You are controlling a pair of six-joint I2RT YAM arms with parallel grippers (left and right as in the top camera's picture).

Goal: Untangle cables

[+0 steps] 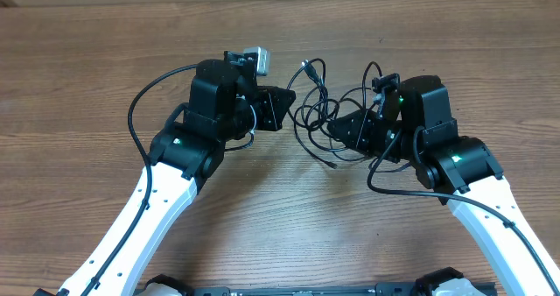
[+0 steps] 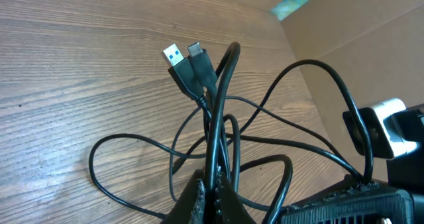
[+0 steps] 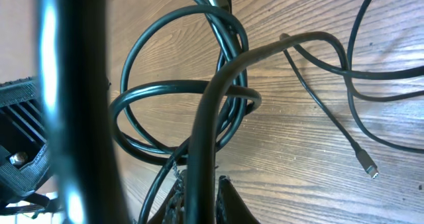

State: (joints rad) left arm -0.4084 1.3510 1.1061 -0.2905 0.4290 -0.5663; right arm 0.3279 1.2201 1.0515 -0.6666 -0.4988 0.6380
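Observation:
The cables (image 1: 313,103) are thin black cords looped together in the air between my two arms. My left gripper (image 1: 291,97) reaches in from the left. In the left wrist view it (image 2: 209,174) is shut on one cord that arches up past two plugs, one with a blue insert (image 2: 174,54). My right gripper (image 1: 331,123) comes in from the right. In its own view it (image 3: 203,175) is shut on another cord that arches over two round loops (image 3: 173,95). A loose cord ends in a small plug (image 3: 368,166) above the table.
The wooden table (image 1: 105,59) extends all around the tangle. A thick, blurred loop of the tangle hangs close to the right wrist camera. The right arm's camera housing (image 2: 391,128) shows at the right of the left wrist view, with a brown cardboard wall (image 2: 371,32) behind.

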